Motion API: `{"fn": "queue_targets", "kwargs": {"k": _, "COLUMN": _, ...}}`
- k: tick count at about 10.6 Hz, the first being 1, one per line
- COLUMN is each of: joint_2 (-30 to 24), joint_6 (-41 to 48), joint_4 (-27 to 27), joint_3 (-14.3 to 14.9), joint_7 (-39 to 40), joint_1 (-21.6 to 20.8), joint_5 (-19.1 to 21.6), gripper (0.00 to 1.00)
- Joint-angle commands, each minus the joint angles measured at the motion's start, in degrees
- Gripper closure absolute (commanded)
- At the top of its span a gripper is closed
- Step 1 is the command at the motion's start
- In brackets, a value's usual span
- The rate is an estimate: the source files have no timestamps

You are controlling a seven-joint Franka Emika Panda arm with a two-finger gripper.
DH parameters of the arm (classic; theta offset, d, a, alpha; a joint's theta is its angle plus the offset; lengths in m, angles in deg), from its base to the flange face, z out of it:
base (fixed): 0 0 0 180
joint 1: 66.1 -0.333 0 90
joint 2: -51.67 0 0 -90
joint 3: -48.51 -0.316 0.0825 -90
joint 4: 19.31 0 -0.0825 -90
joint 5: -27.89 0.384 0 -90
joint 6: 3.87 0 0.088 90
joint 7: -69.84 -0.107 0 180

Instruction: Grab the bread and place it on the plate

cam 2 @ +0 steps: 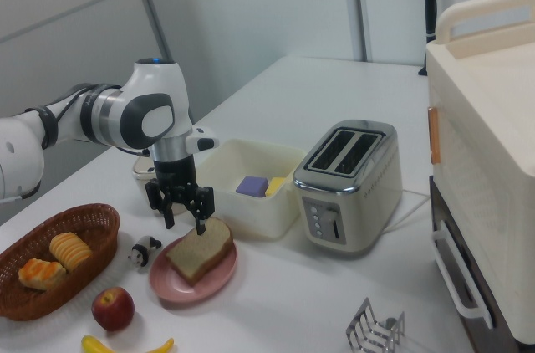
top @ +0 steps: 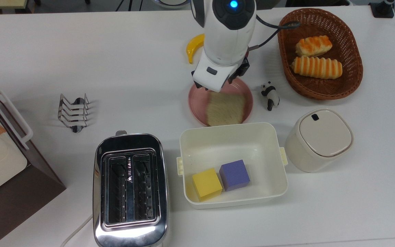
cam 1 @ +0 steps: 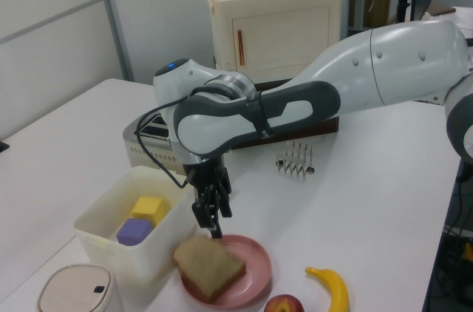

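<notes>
The bread (top: 225, 109) is lying flat on the plate (top: 246, 93), with its near edge reaching out to the plate's rim on the tub (top: 232, 164) side; in the left view one corner is looking as if it is hanging slightly over that rim. The gripper (cam 1: 211, 217) is hovering just above the slice's far edge, with its fingers spread and nothing between them (the right view is showing the gap most plainly). The slice is looking free of the fingers, so I am judging the placing as done or nearly so.

As for handling, the slice is looking light, thin and soft, with a speckled crumb and a firmer, darker crust. A soft slice like this is likely to bend or tear if pinched in the middle, and to sag when held by one edge. If it is needing a nudge inward, the crust edge nearest the gripper is seeming the best place to take hold, with light pressure only. The plate is shallow and smooth, so the slice is likely to slide easily across it.

Nearby, the panda (top: 270, 95) is standing just beside the plate, and the apple (cam 2: 112, 309) and banana (cam 1: 330, 287) are lying close on the table (top: 81, 55).
</notes>
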Motion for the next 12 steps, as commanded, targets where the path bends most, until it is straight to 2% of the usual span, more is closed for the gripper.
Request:
{"fn": "queue_targets", "kwargs": {"k": 1, "joint_2": -1.0, "joint_6": 1.1, "joint_4": -0.4, "joint_3": 0.5, "joint_7": -1.3, "joint_1": -0.9, "joint_5": -1.2, "gripper": 0.0}}
{"fn": "queue_targets", "kwargs": {"k": 3, "joint_2": -2.6, "joint_6": 1.2, "joint_4": 0.5, "joint_3": 1.4, "joint_7": -1.3, "joint_1": -0.2, "joint_5": -1.3, "gripper": 0.0}}
{"fn": "queue_targets", "kwargs": {"k": 5, "joint_2": -5.3, "joint_6": 1.8, "joint_4": 1.0, "joint_3": 1.8, "joint_7": -1.0, "joint_1": 2.8, "joint_5": -1.6, "gripper": 0.0}}
{"fn": "queue_targets", "kwargs": {"k": 8, "joint_2": -8.1, "joint_6": 1.7, "joint_4": 1.2, "joint_3": 2.5, "joint_7": -0.7, "joint_1": 6.9, "joint_5": -5.6, "gripper": 0.0}}
{"fn": "queue_targets", "kwargs": {"k": 12, "joint_2": -9.1, "joint_6": 1.5, "joint_4": 2.3, "joint_3": 2.6, "joint_7": 1.7, "joint_1": 12.8, "joint_5": -5.4, "gripper": 0.0}}
